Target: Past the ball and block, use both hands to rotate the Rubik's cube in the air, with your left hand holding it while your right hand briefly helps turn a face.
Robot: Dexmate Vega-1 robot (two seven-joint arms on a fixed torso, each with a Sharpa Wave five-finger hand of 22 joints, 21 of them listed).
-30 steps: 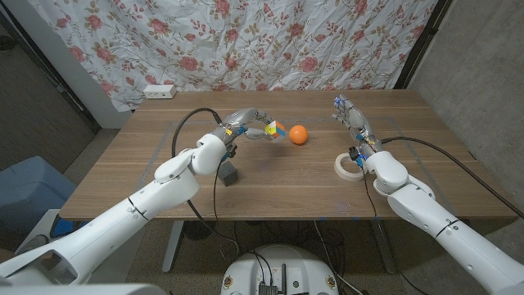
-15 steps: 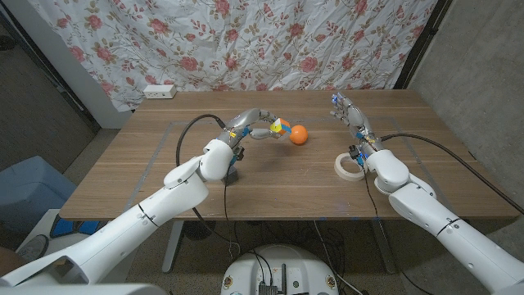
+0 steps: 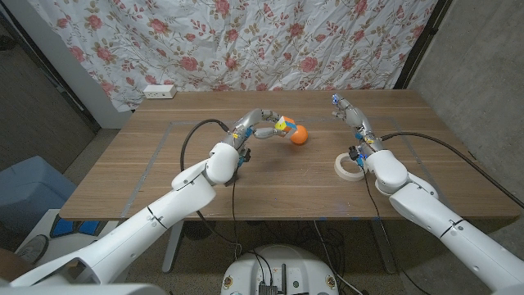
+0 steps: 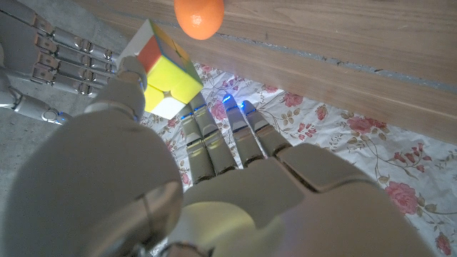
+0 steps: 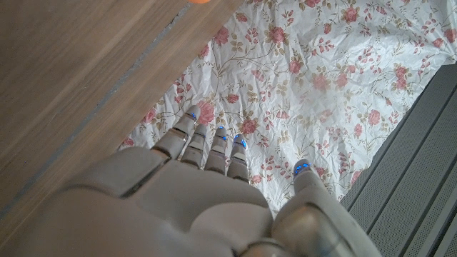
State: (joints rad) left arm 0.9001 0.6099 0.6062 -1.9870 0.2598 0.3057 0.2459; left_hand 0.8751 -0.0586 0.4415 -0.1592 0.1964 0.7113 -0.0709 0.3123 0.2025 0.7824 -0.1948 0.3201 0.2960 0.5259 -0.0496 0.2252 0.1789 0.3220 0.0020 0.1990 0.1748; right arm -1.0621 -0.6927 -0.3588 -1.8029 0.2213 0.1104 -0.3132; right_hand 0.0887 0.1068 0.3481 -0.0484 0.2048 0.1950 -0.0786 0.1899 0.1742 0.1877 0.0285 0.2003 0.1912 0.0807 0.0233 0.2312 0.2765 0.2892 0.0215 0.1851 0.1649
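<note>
The left hand has carried the Rubik's cube further toward the right hand over the last second, and now pinches it in the air just beside the orange ball. The right hand has barely moved, fingers spread and holding nothing, well apart from the cube. The face turn looks not yet begun; the right hand must close in first
</note>
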